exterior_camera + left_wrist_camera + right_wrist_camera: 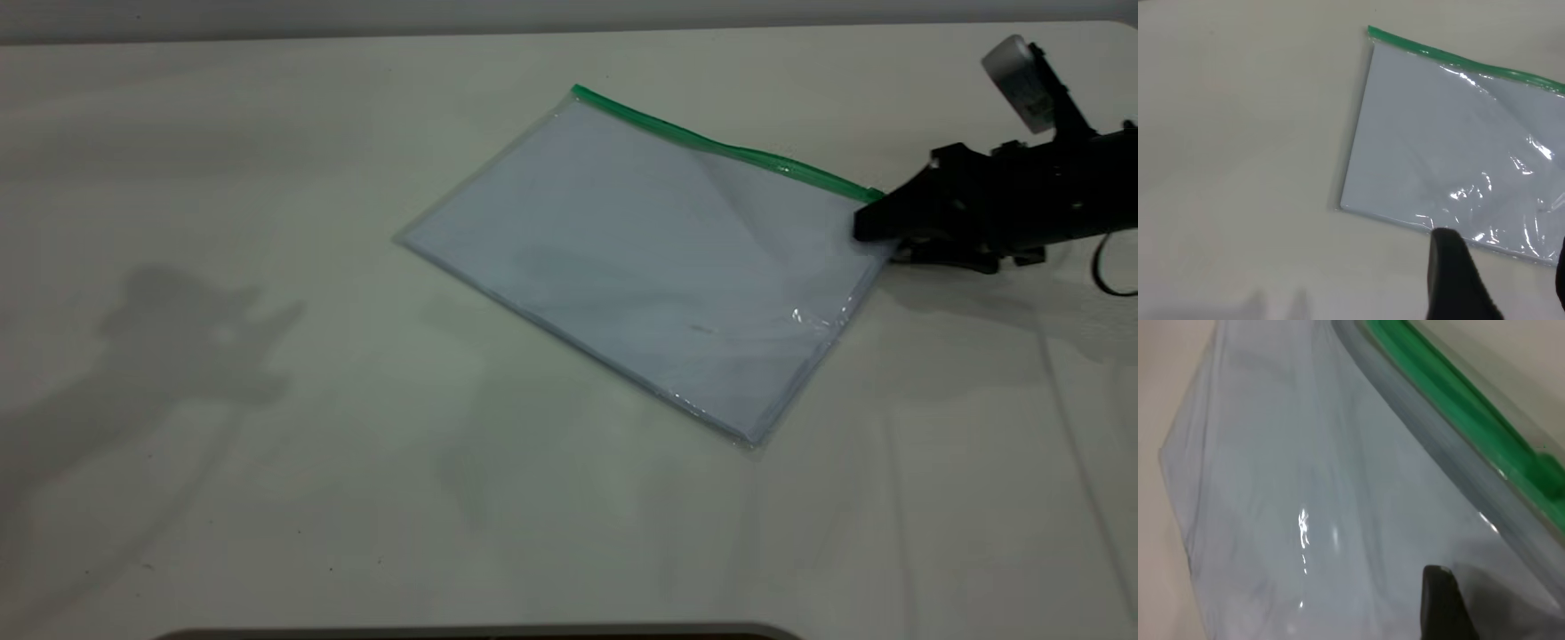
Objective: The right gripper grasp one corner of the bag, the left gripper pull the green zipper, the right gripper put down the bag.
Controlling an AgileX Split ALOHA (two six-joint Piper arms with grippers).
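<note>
White table [267, 498] bears only the bag [640, 258], right end effector [876, 227] at its corner.

Exterior faces arms from above; both wrist views share the bag [649, 258].

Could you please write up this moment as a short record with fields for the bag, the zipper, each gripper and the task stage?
bag: the bag lies on the table, white sheets inside, its corner by the right arm lifted a little
zipper: the green zipper runs along the far long edge
right gripper: the right gripper is at the bag's corner near the zipper end, still partly open
left gripper: the left gripper hovers above the table near the bag's edge opposite the zipper, not touching it
stage: corner grasp not yet made; zipper not yet pulled
</note>
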